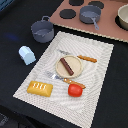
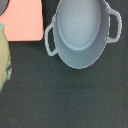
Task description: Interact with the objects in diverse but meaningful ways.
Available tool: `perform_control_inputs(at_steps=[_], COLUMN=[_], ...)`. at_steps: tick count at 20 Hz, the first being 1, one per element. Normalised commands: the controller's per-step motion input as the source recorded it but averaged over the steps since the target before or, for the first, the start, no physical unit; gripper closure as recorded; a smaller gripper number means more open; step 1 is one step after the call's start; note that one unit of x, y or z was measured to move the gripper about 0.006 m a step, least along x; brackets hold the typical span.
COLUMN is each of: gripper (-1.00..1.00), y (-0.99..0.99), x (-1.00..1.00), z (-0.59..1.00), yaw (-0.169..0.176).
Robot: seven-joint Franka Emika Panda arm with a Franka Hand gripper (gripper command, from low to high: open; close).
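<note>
On the surface point(image 1: 15, 75) there was one grey pot with handles point(image 1: 42, 31), one pale-blue carton point(image 1: 26, 55), one golden-yellow bread loaf point(image 1: 40, 88), one red tomato point(image 1: 75, 90) and one brown sausage stick point(image 1: 66, 66). One round tan plate point(image 1: 75, 61) lay there, with two pieces of orange-handled cutlery point(image 1: 87, 58). One striped mat point(image 1: 95, 80) lay beneath. One saucepan point(image 1: 90, 13) sat on one pink stove board point(image 1: 107, 31).

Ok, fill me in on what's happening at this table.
A tan object is being held right now. The arm is not in the exterior view; its wrist camera looks straight down into the empty grey pot, with no claw showing. On the placemat, the brown sausage stick lies on the round plate; the bread loaf and red tomato sit nearer the front. The pale-blue carton stands off the mat.
</note>
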Motion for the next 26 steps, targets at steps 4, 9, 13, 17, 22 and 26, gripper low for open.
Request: perform_control_inputs(at_steps=[4,9,13,17,22,26], gripper=[-1.00,-1.00,-1.00,-1.00,-1.00,-1.00], y=[0.00,0.00,0.00,-0.06,-0.13,-0.12], x=[0.00,0.00,0.03,0.02,0.17,0.27], z=[0.00,0.00,0.00,-0.06,-0.06,-0.05], yaw=[0.000,0.000,0.000,0.000,0.000,0.000])
